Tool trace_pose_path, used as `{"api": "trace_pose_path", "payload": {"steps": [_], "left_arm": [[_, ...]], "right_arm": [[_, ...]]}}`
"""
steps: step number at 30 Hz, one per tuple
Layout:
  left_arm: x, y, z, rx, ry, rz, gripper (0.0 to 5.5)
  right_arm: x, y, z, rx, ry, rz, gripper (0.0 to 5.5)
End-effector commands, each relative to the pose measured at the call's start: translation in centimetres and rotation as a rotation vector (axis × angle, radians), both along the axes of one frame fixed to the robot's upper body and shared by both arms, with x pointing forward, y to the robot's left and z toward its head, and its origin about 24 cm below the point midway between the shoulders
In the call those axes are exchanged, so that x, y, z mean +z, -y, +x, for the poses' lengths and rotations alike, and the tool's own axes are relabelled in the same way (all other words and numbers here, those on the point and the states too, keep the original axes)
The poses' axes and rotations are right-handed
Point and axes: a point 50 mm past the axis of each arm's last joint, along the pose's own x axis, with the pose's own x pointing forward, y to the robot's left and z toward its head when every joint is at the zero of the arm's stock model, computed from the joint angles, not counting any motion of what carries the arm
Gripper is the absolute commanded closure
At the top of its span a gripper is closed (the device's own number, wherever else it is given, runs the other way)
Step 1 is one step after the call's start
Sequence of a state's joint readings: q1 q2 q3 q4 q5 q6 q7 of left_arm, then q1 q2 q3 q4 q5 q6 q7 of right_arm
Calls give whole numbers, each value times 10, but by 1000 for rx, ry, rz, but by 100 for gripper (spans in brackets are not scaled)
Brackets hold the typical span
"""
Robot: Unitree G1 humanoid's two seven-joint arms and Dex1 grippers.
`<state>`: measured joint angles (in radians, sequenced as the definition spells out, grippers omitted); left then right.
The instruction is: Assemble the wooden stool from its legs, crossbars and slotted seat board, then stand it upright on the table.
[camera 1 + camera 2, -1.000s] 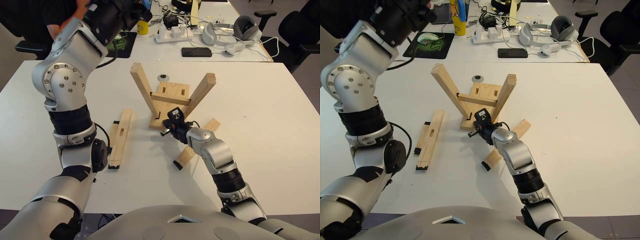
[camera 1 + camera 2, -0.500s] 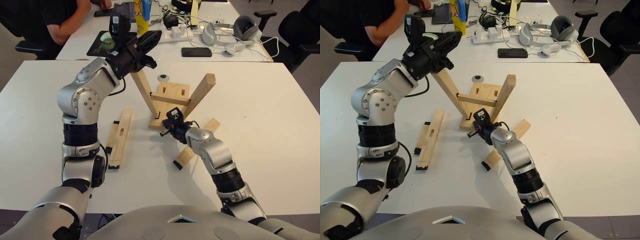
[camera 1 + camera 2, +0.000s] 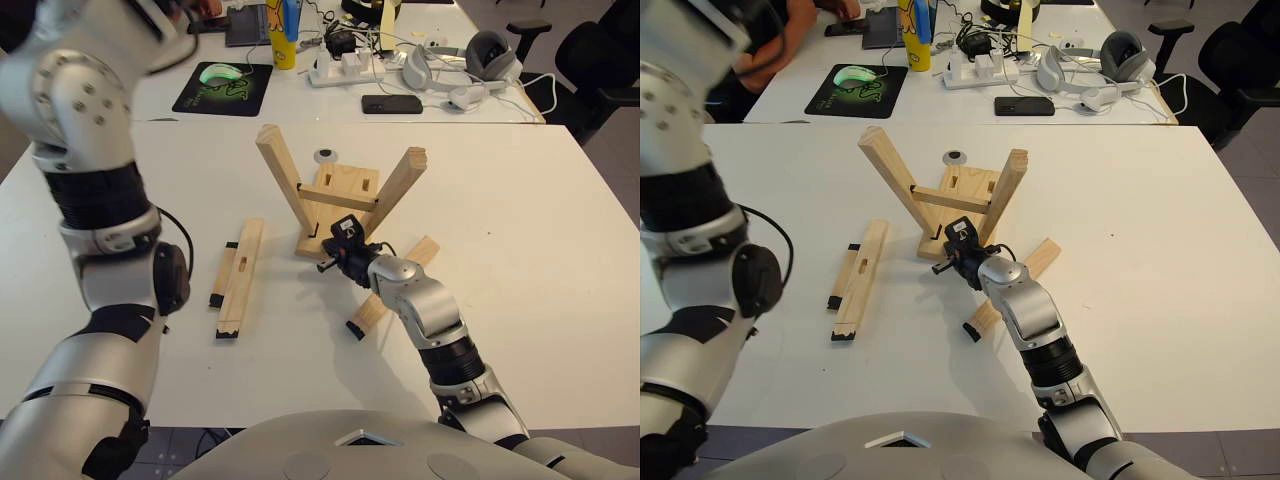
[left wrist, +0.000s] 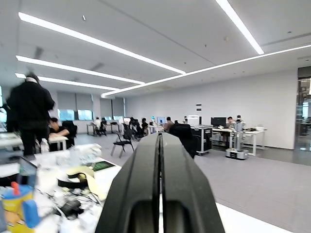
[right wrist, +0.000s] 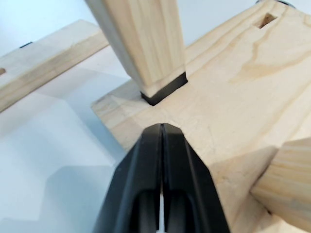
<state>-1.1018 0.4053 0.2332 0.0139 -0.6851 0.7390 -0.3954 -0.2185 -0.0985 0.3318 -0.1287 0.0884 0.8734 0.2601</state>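
The slotted seat board (image 3: 346, 181) is found lying flat on the white table (image 3: 520, 220), near its middle; two legs are held in its slots, the left-hand leg (image 3: 284, 180) and the right-hand leg (image 3: 401, 188), both leaning outward and joined by a crossbar (image 3: 338, 199); two further slots (image 3: 326, 180) are seen open in the board's face. A loose leg (image 3: 241, 275) is laid on the table to the left of the board, with a shorter bar (image 3: 222, 272) just beside it; a third leg (image 3: 371, 311) is lying under the right forearm. The right gripper (image 5: 162, 128) is recorded with fingers pressed together and nothing between them, its tips at the near corner of the board; contact cannot be confirmed. The right wrist view supplies the dark-edged socket (image 5: 164, 91) at the foot of the left-hand leg, detail not resolved from the head views. In the left wrist view the left gripper (image 4: 159, 138) is closed and empty, pointed out across the room and well clear of the table.
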Motion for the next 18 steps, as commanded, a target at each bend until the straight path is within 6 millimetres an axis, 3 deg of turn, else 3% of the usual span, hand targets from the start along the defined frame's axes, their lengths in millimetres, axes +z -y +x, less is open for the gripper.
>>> {"api": "trace_pose_path", "payload": {"steps": [1,5,7,9,14,18], "left_arm": [[-55,9,16,-28,-190,41,548],[-163,36,9,-120,-491,188,548],[-185,44,2,-137,-535,252,548],[-164,45,6,-118,-442,211,548],[-57,46,8,-110,-132,49,548],[5,33,-3,-95,24,-12,548]], "right_arm": [[-71,19,-45,-41,-381,-139,550],[-68,15,-43,-20,-375,-137,550],[-68,14,-43,-10,-375,-141,550],[-68,14,-42,-10,-374,-142,550],[-70,18,-42,-32,-379,-144,550],[-73,19,-41,-41,-382,-144,550]]}}
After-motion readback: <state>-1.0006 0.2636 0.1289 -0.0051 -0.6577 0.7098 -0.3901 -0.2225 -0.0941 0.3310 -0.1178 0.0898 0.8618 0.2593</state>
